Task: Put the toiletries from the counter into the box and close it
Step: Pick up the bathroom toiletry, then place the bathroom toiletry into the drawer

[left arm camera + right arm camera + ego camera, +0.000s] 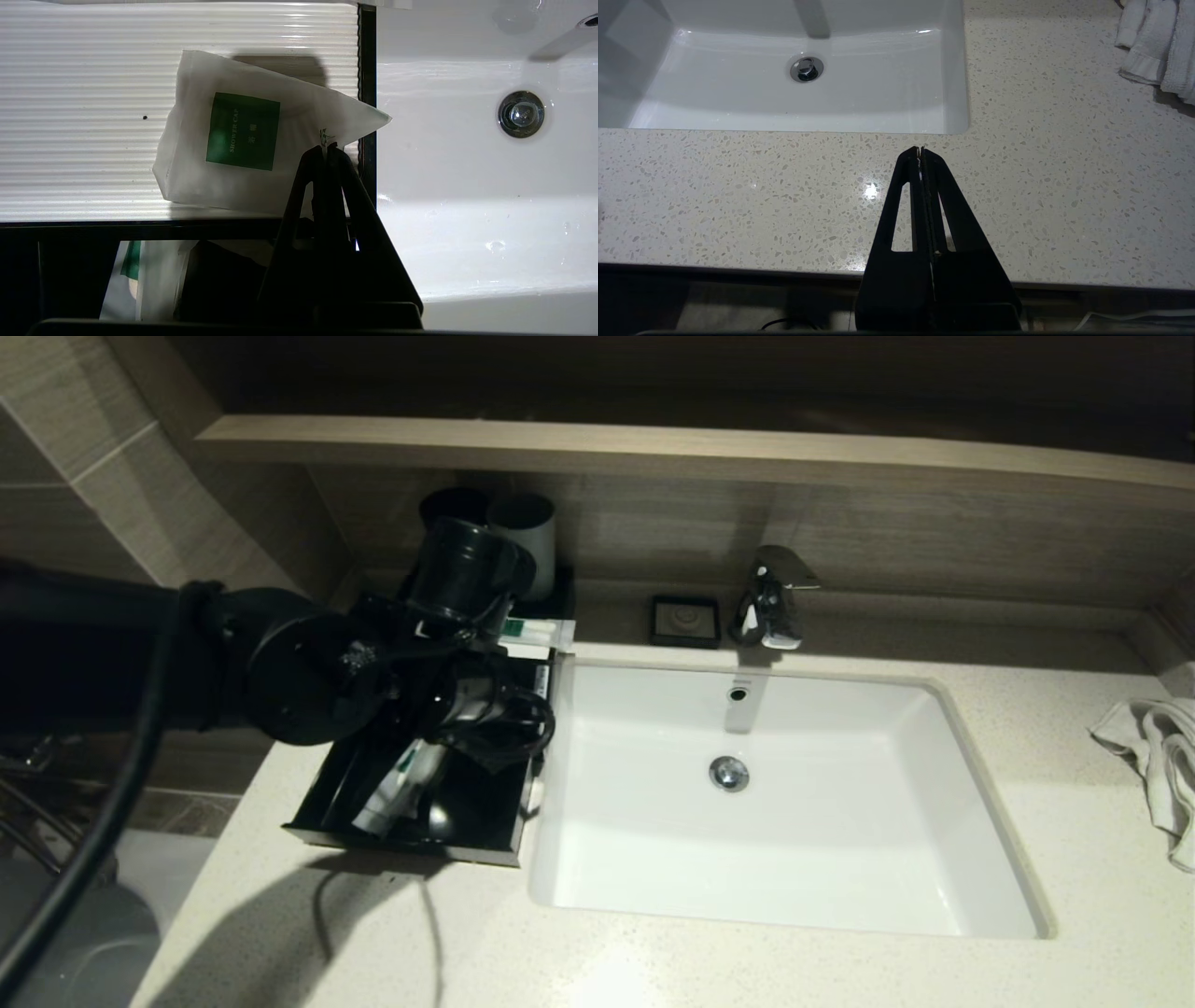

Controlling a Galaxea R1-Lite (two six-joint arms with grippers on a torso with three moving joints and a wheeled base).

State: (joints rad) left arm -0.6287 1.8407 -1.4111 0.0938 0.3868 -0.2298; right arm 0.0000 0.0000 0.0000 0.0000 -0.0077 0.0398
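My left gripper (pixel 327 147) is shut on the edge of a small frosted pouch (pixel 243 140) with a green "shower cap" label. It holds the pouch just above the white ribbed top panel (pixel 93 116) of the black box (pixel 322 793), near the box's sink-side edge. The front drawer is pulled out, and a long slim packet (pixel 387 798) lies in it; it also shows in the left wrist view (pixel 140 275). Another long packet (pixel 540 633) lies across the back of the box top. My right gripper (pixel 920 150) is shut and empty over the speckled counter (pixel 1064 186), near its front edge.
The white sink basin (pixel 794 821) lies right of the box, with a chrome faucet (pixel 770 597) behind it. A small black square dish (pixel 686 621) sits beside the faucet. Black and grey tumblers (pixel 523 527) stand behind the box. A white towel (pixel 1158 756) lies at the far right.
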